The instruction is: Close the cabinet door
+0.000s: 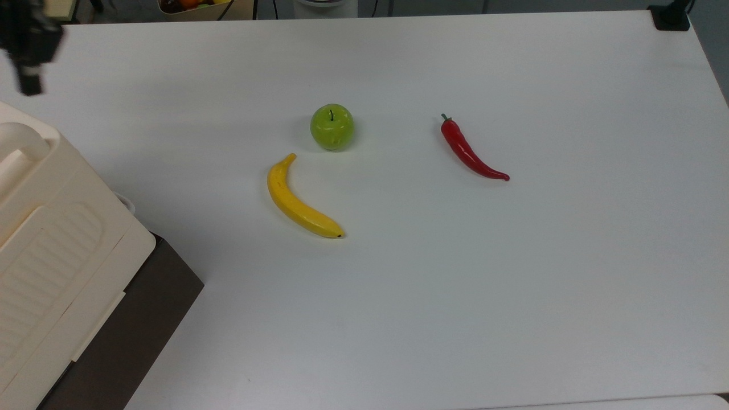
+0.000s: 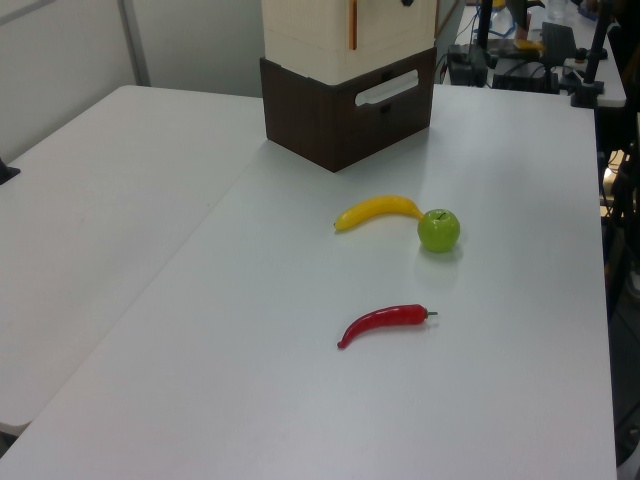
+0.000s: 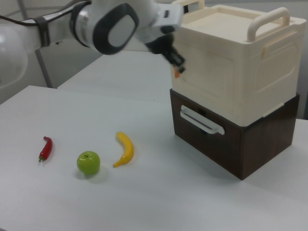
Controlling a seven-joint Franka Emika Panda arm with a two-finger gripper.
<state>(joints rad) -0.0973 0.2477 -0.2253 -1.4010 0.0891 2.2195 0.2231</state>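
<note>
Cream-beige flat rectangular plastic cabinet door (image 3: 204,72): directly beside the black end effector (image 3: 177,65), just past its tip in the right view, upright across the front of the pale ribbed cabinet body. Judged shut or nearly shut. In the left view, a thin orange sliver down one edge of the door (image 2: 392,30), possibly a last crack. Fingers almost pressed together on the end effector.

To finish well: press square against the panel's free edge, far from the hinge. Push slowly and level until seated flush. Avoid a glancing contact, since smooth moulded plastic probably gives little grip and may slide. Keep the force gentle, as the hollow casing looks light enough to shift on its base.

Below the end effector, a dark brown matte boxy drawer unit (image 3: 231,144) with a cream bar handle (image 3: 202,120). Lower and well apart, on the white smooth desk (image 3: 159,197): a glossy yellow curved plastic banana (image 3: 125,148), a shiny round green apple (image 3: 88,162) and a slim, tapering red chilli (image 3: 45,148).
</note>
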